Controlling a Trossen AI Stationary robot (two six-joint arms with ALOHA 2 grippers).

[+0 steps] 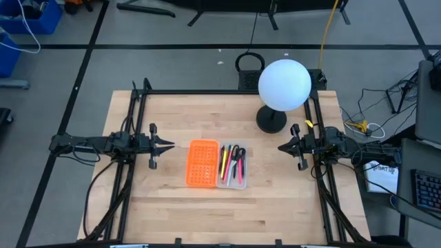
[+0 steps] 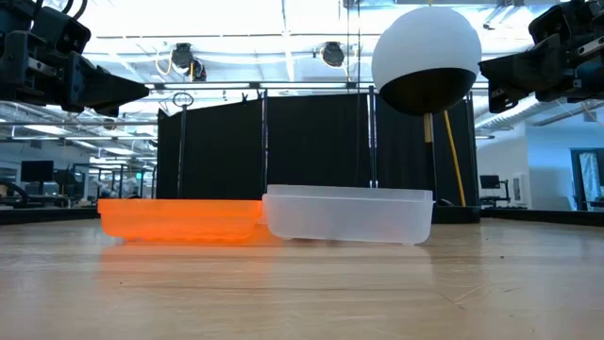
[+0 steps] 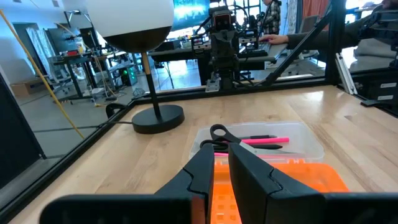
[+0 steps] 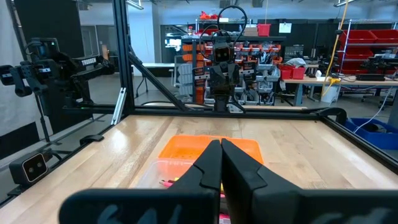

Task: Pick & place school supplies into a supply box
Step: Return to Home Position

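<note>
The supply box's clear tray (image 1: 233,167) sits mid-table, joined on its left to the orange perforated lid (image 1: 201,163). Pens, pink, yellow and dark, lie inside the tray (image 3: 264,142), together with the black-handled scissors (image 3: 219,134). In the low view the tray (image 2: 347,215) and lid (image 2: 179,218) rest flat on the wood. My left gripper (image 1: 170,145) hovers left of the lid, slightly open and empty. My right gripper (image 1: 281,147) hovers right of the tray, shut and empty. Its fingers show closed in the right wrist view (image 3: 221,163) (image 4: 221,157).
A lamp with a white globe shade (image 1: 284,84) and black round base (image 1: 271,120) stands at the far right of the table. Black frame rails (image 1: 138,103) run along both table sides. Bare wood (image 1: 227,213) lies toward the near edge.
</note>
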